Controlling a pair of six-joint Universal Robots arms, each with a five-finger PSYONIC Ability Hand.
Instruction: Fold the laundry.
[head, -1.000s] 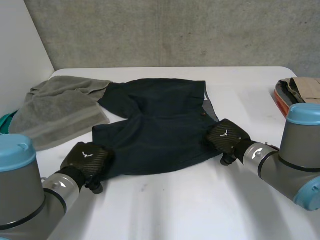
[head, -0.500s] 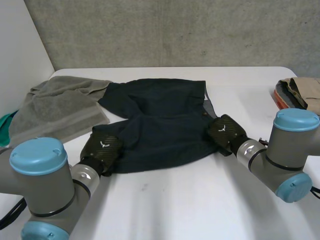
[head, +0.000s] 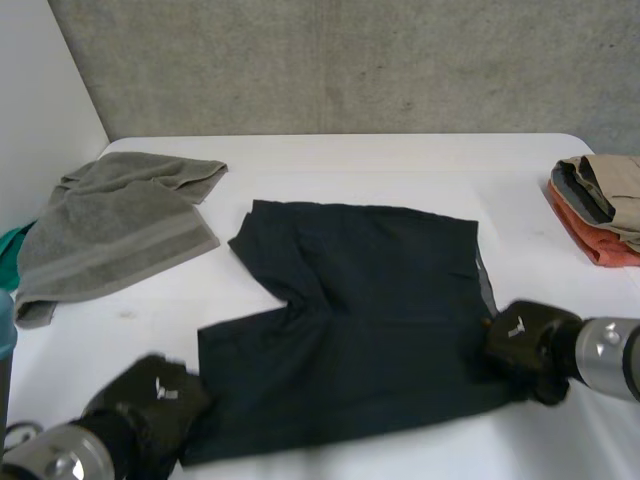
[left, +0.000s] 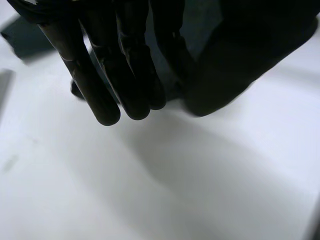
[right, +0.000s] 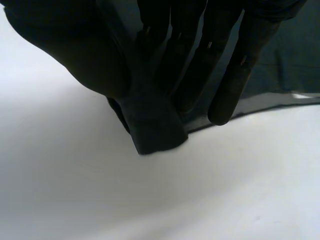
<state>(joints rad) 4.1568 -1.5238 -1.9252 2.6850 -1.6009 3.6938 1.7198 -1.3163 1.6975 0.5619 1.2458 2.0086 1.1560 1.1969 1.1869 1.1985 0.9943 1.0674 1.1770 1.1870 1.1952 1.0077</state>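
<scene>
On the table (head: 400, 160), dark shorts (head: 370, 320) lie with their near edge lifted.

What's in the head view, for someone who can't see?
Dark navy cloth shorts lie on a white table with their near edge lifted, the robot's black left hand pinching their near left corner, its right hand the near right. A rumpled grey towel lies far left, folded clothes far right.

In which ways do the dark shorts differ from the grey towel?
The dark shorts lie spread mid-table, their near edge lifted; the grey towel lies rumpled at the left edge. The left robot hand and the right robot hand hold the shorts' near corners; nothing touches the towel. Both rest at least partly on the white table.
</scene>
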